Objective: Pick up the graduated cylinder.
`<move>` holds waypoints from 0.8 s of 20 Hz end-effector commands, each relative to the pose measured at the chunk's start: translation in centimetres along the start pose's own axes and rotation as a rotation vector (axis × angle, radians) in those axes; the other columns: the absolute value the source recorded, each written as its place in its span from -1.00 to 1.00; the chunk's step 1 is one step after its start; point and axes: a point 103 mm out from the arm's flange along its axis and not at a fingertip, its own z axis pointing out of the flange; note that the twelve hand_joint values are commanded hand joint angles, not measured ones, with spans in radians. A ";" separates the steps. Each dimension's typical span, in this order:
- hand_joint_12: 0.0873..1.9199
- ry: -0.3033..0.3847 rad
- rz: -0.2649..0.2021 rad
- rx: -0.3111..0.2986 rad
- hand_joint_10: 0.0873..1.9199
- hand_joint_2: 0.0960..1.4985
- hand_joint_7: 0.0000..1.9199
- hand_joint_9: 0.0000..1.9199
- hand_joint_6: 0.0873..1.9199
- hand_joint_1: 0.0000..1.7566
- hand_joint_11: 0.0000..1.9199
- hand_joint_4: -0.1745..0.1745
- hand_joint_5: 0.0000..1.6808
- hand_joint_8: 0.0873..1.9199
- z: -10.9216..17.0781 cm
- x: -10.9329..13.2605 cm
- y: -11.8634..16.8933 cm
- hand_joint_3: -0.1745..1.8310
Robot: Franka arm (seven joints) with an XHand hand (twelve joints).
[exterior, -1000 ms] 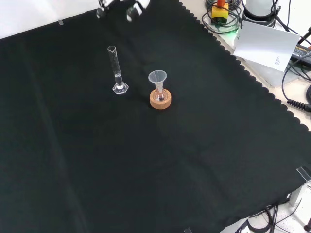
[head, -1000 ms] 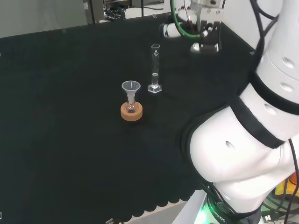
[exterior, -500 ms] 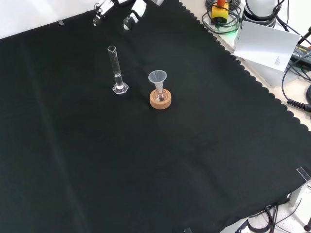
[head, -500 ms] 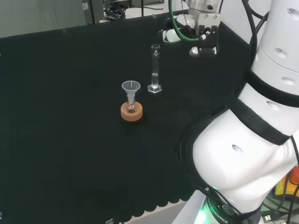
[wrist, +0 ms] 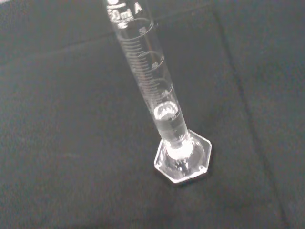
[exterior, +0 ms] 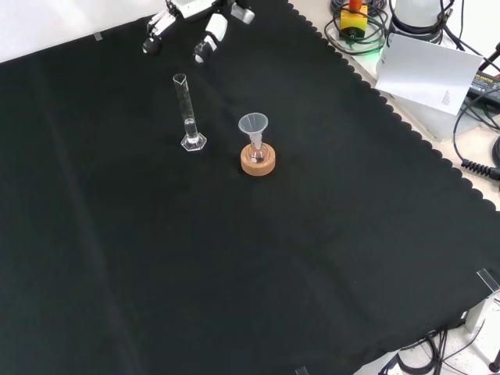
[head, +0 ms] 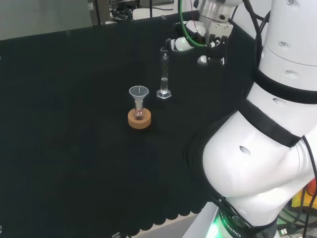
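Two pieces stand on the cloth: the graduated cylinder [head: 164, 74] upright, and just beside it a funnel-topped flask [head: 139, 101] on a cork ring [head: 139, 119]. Approach is under way; the hand [head: 198, 47] hovers beyond the cylinder, fingers spread, holding nothing. Next it must close round the tube without tipping it.

Big rounded white links [head: 257, 163] are making up the arm, glossy and bulbous, with black bands [head: 270, 131] running round them where one link is meeting the next. Small dark round holes are dotting the white shells. A green cable [head: 190, 35] and thinner black cables [head: 252, 29] are looping beside the silver metal wrist piece [head: 214, 11]. The hand [head: 198, 47] is showing black parts tipped with white rounded ends; from the front, its white fingers [exterior: 209, 30] are ending in dark grey tips. At the arm's foot, a green light [head: 214, 229] is glowing under a black collar.
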 end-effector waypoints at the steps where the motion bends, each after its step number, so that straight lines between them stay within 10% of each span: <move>1: 0.39 0.148 -0.060 -0.104 -0.42 0.11 -0.69 -0.53 -1.00 -0.28 -0.79 -0.05 -0.60 -0.41 2.5 -1.1 1.0 -0.56; 16: 0.34 0.460 -0.175 -0.114 -0.52 -0.18 -0.64 -0.42 -1.00 -0.08 -0.64 -0.09 -0.45 -0.44 7.5 -2.2 1.4 -0.30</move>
